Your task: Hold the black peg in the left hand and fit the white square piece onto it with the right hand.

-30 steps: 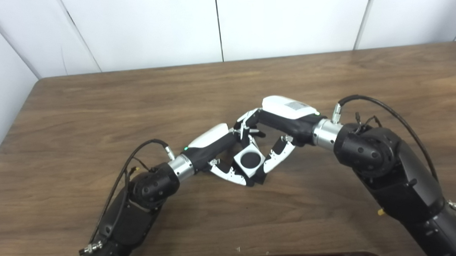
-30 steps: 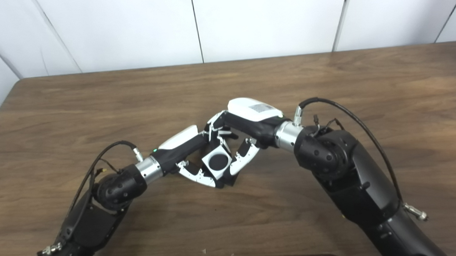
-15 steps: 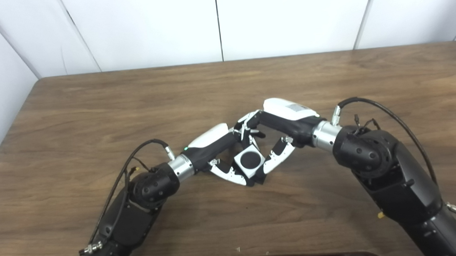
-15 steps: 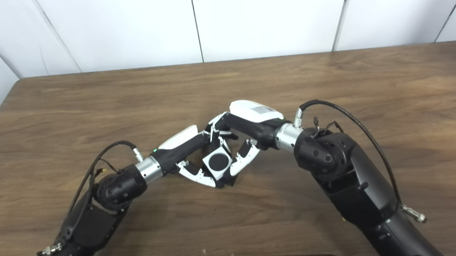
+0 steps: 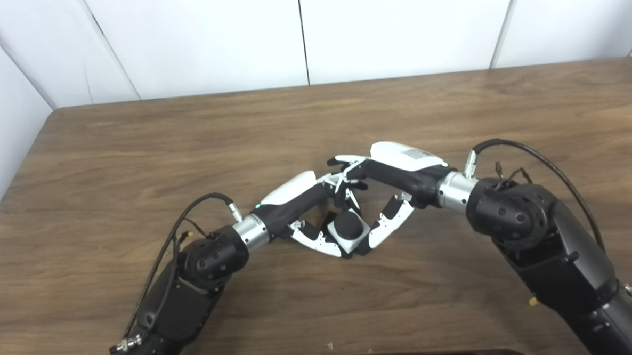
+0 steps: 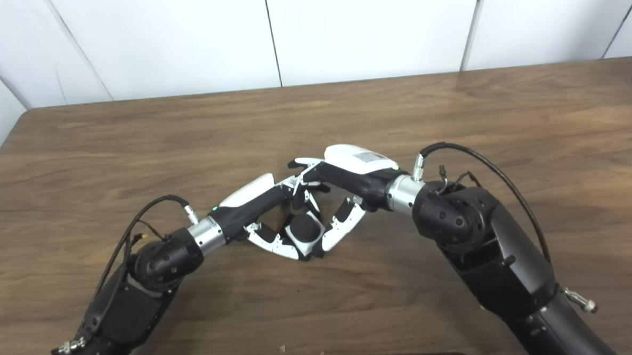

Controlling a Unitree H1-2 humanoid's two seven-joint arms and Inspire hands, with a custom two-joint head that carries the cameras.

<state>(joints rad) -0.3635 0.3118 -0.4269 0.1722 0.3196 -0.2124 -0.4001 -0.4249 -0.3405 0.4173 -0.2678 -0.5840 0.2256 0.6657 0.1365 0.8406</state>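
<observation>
The two arms meet at the middle of the wooden bench [image 5: 133,153], just above its surface. The left robot hand [image 5: 309,210] is curled around the black peg [image 5: 347,225], whose rounded dark top now stands up through the hole of the white square piece [image 5: 350,239]. The piece sits low between the two hands, one corner pointing toward the camera, and only its near edges are visible under the peg.

The right robot hand [image 5: 383,188] is opening and letting go of the white square piece, with the thumb still by the near right edge and the other fingers arched over the far side. Whether any contact remains I cannot tell, because the upper fingers of both hands overlap there.

In my judgement the step in hand is the seating of the piece down the peg, and it seems well advanced. To do it well, the right hand should press straight along the axis of the peg (not sideways), so that the hole does not jam on the shaft. The left hand should keep the peg steady and not let it lean. If the piece binds, a small rocking is better than more force. Only when the piece stops sliding should the right hand let go for good.
</observation>
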